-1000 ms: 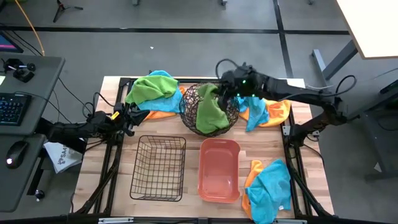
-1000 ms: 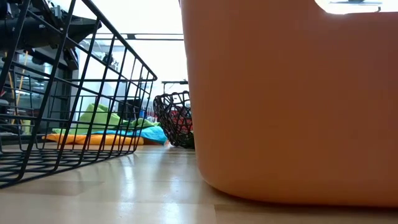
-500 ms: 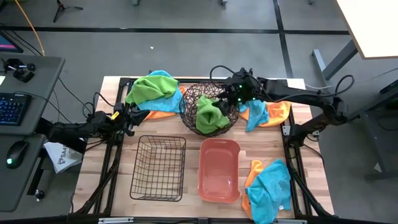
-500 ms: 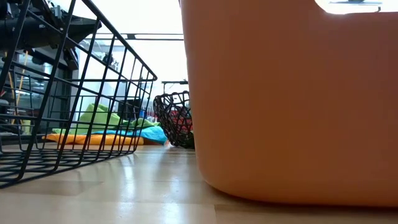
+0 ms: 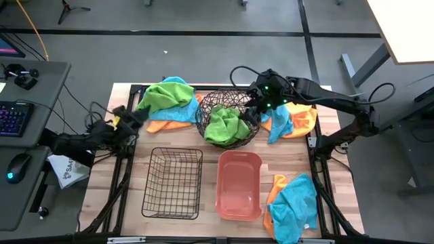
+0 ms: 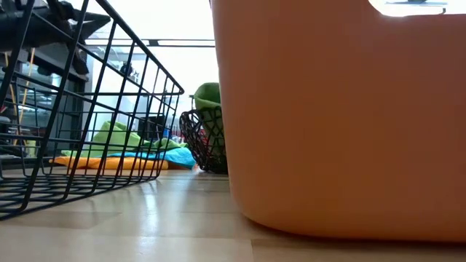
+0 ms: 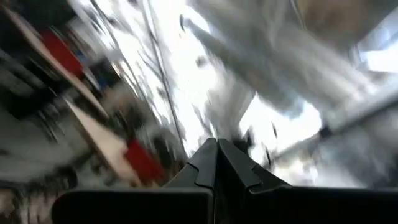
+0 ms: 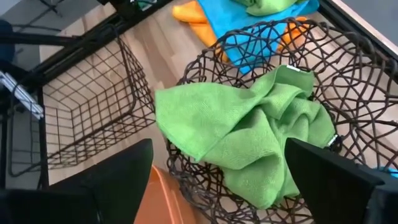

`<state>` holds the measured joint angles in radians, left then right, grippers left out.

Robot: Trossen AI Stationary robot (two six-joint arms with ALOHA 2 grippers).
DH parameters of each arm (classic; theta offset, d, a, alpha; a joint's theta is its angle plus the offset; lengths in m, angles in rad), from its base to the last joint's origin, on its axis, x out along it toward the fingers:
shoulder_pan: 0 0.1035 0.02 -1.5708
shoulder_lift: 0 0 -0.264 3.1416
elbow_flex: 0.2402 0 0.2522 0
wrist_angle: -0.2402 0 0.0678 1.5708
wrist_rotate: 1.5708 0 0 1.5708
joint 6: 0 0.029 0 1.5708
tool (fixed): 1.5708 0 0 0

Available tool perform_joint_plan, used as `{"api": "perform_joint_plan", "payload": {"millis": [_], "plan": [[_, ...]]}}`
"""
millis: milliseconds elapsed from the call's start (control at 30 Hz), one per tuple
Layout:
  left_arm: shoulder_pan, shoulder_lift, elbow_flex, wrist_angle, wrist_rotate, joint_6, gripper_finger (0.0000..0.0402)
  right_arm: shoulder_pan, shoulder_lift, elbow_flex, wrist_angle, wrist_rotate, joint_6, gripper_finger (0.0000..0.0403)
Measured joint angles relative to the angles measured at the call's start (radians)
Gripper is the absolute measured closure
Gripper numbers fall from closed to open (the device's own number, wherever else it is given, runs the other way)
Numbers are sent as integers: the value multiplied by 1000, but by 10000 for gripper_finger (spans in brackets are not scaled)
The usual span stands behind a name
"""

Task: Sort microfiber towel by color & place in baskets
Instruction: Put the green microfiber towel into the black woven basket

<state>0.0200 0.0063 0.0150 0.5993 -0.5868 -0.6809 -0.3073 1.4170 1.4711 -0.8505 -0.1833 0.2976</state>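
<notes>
The right hand, released, hangs over the wire bowl; the nearest unsorted cloths lie just beside it, seemingly outward; the left hand is clenched

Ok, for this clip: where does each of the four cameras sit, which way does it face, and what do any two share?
High view: overhead, straight down on the table; both arms show, right gripper at the wire bowl.
Low view: at tabletop height, facing across; salmon tub fills it, left gripper visible at top left.
Left wrist view: blurred, own fingers together.
Right wrist view: looks down past its spread fingers at the bowl.
Shared: high, low and right wrist views show the green towel in the bowl.
</notes>
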Motion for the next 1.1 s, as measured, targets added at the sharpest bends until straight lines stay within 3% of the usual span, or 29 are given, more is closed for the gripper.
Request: {"api": "perform_joint_plan", "payload": {"millis": [100,200,333,467,600,700,833,1100], "plan": [[0,10,22,24,-61,-44,401,0,0,1,-1,2,10,54],[0,101,104,-16,17,-62,401,0,0,1,0,29,-6,57],[4,332,321,-189,106,34,401,-15,0,1,20,95,-41,57],[88,573,636,-674,135,139,401,-49,0,1,86,104,-51,57],[300,783,947,-1279,192,162,401,-77,0,1,119,103,-43,57],[437,900,1096,-1568,222,228,401,-88,0,1,113,102,-55,57],[513,1009,1180,-1622,231,221,401,-92,0,1,111,101,-85,57],[538,1119,1191,-1481,259,229,401,-92,0,1,95,101,-97,57]]}}
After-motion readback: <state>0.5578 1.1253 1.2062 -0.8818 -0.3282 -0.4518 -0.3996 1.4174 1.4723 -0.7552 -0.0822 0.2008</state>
